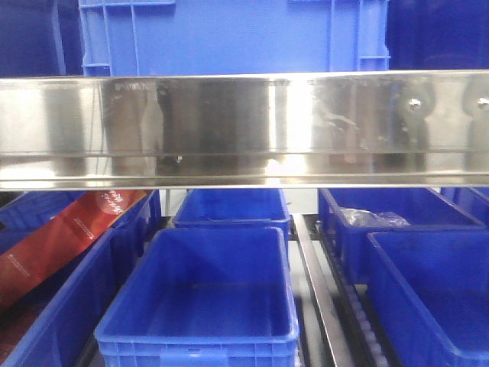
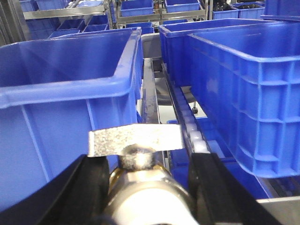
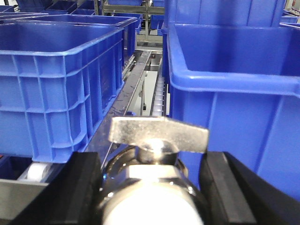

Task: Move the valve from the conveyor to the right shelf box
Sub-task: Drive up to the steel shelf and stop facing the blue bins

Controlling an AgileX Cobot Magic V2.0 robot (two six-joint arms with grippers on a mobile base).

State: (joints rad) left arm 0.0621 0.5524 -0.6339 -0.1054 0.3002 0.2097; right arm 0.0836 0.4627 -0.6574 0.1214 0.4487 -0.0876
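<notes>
Two valves are being held at once, one per arm. The right pincer is clenching a valve by its round metal body, black fingers pressing at 9 and 3 o'clock, with the flat handle sitting level on top. The left pincer is grasping a second valve the same way. Roller conveyor tracks are showing in every view; both valves are hanging up at the shelf.

For the drop, the right arm is probably needing to rise until the valve is clearing the thick rim of the box looming at 2 o'clock in the right wrist view, then travel over the open interior before letting go. Releasing low is looking safer, since the heavy metal body would likely knock and roll on hard plastic. The handle is jutting past the fingers and could be catching the rim on a shallow approach.

Blue boxes are filling the shelf on roller tracks. A steel beam is crossing the front view at 12 o'clock, and a red packet is lying at 9 o'clock.
</notes>
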